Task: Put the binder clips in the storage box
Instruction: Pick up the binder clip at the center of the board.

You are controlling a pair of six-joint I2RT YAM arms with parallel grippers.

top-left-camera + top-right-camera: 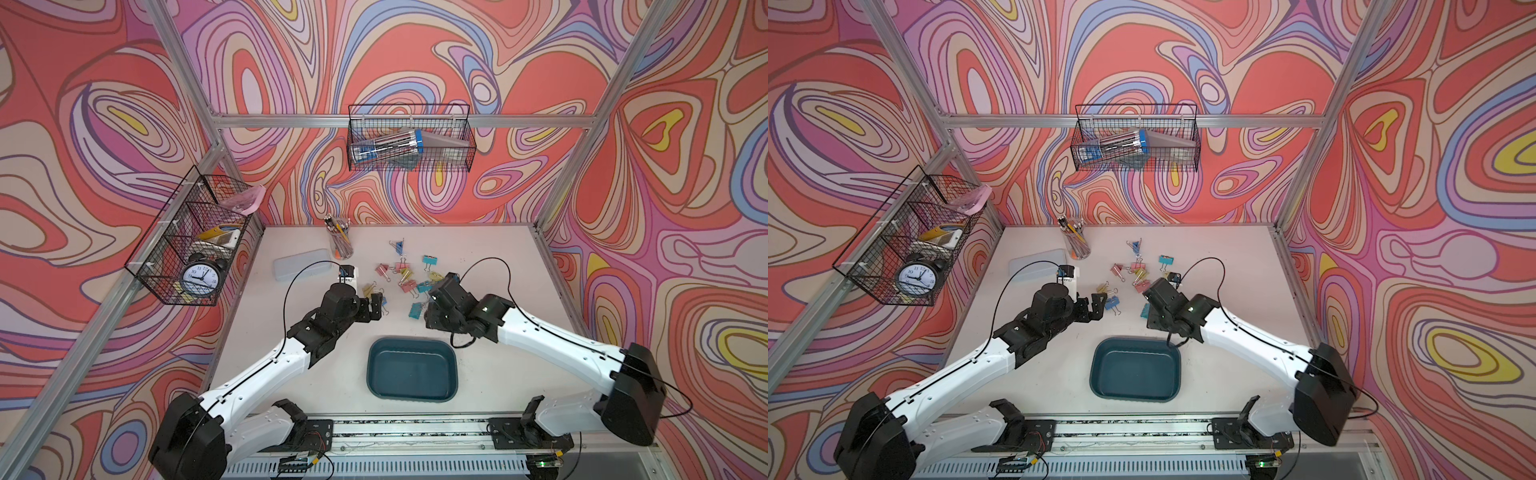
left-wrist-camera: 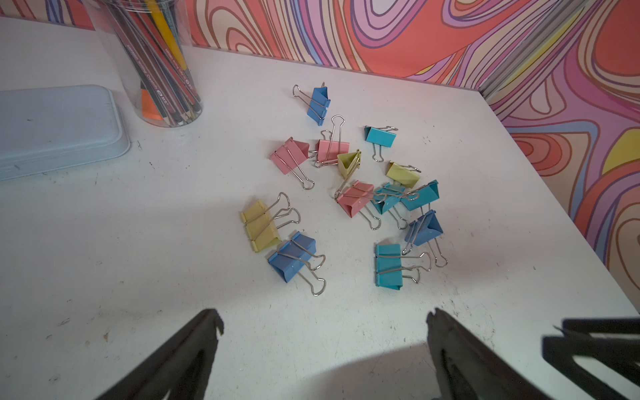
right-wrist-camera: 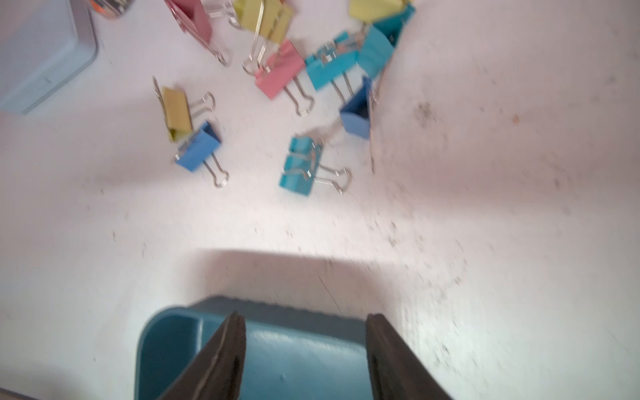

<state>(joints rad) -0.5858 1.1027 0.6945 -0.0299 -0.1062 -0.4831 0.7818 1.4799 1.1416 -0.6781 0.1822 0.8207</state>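
Observation:
Several pastel binder clips (image 1: pixel 405 274) (image 1: pixel 1138 270) lie scattered on the white table, beyond the storage box. The left wrist view shows them spread out, with a blue one (image 2: pixel 294 258) and a yellow one (image 2: pixel 259 227) nearest my left gripper (image 2: pixel 323 318). That gripper (image 1: pixel 376 305) stands wide open over bare table, just short of those two. The storage box (image 1: pixel 411 370) (image 1: pixel 1136 370) is a dark teal tray near the front, its floor bare. My right gripper (image 3: pixel 304 318) hangs open above the box's far edge (image 3: pixel 166 346), with nothing between its fingers.
A pale grey lidded case (image 1: pixel 302 264) (image 2: pixel 59 128) and a clear cup of pencils (image 1: pixel 340 241) (image 2: pixel 159 62) stand at the back left. Wire baskets hang on the back wall (image 1: pixel 409 139) and on the left wall (image 1: pixel 191 245), the latter holding an alarm clock.

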